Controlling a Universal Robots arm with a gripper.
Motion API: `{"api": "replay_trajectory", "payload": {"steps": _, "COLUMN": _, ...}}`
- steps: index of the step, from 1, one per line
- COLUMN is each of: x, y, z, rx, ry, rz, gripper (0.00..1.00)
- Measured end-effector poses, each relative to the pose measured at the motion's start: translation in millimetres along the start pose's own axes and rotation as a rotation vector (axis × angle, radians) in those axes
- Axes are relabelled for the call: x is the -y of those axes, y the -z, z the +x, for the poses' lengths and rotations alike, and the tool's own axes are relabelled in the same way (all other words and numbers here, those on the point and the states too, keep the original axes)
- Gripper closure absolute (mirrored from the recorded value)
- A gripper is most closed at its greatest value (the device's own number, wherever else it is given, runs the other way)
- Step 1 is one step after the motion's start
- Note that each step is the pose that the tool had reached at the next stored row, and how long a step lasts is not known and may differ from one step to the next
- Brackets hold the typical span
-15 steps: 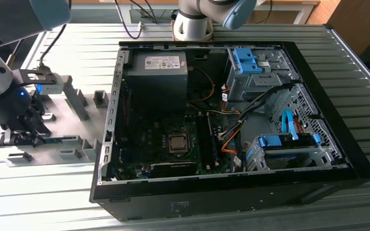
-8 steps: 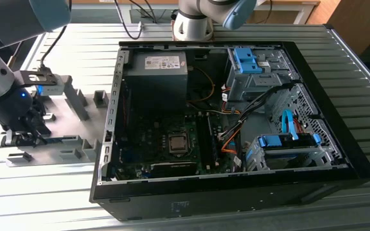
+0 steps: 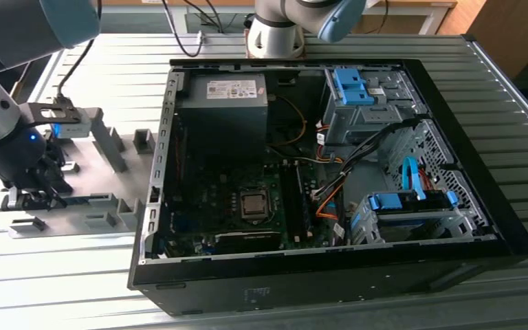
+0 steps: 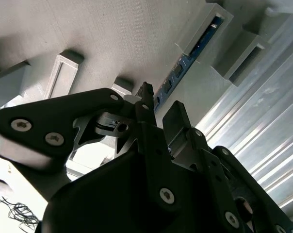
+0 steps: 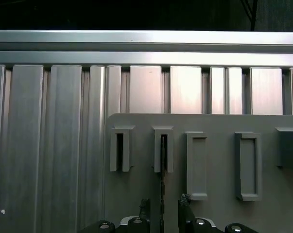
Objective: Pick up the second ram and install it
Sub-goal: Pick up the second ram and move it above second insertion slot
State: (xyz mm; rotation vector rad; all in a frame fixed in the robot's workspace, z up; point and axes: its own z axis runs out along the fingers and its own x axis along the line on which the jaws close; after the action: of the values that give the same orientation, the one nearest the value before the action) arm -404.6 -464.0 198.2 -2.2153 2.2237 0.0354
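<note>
**Dark blue-green board standing on edge, fingers straddling it**

The second ram (image 5: 163, 167) is standing on its thin edge on the gray holder plate (image 5: 219, 216). Its long axis is running flat along the plate, from a slotted block (image 5: 169, 150) toward the gripper (image 5: 164, 205). In the first wrist view it is showing edge-on as a narrow dark line. In the second wrist view its blue-green face (image 4: 171, 77) is slanting away from the fingertips.

One end is sitting inside the block's slot. The other end is disappearing behind the gripper body, so that end is hidden. The chips are easy to make out on the board.

The fingers (image 5: 144, 208) are hanging apart, one on each side of the board. Gaps are showing on both sides, and they are gripping nothing.

In the exterior view the gripper (image 3: 33, 196) is hovering low over the plate. The open computer case (image 3: 511, 234) is lying just beside the plate, toward the exterior view's right.
</note>
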Motion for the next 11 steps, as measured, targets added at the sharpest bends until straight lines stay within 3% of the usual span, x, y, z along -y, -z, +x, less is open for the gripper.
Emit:
{"api": "replay_trajectory", "payload": {"steps": 9, "x": -0.7, "y": -6.1, "z": 0.2, "rx": -0.0001, "ry": 0.0, "rz": 0.0008, "gripper": 0.66}}
{"api": "replay_trajectory", "payload": {"steps": 10, "x": -0.6, "y": -6.9, "z": 0.2, "rx": 0.0, "ry": 0.0, "rz": 0.001, "gripper": 0.73}}
{"api": "replay_trajectory", "payload": {"steps": 11, "x": -0.6, "y": -7.1, "z": 0.2, "rx": 0.0, "ry": 0.0, "rz": 0.001, "gripper": 0.73}}
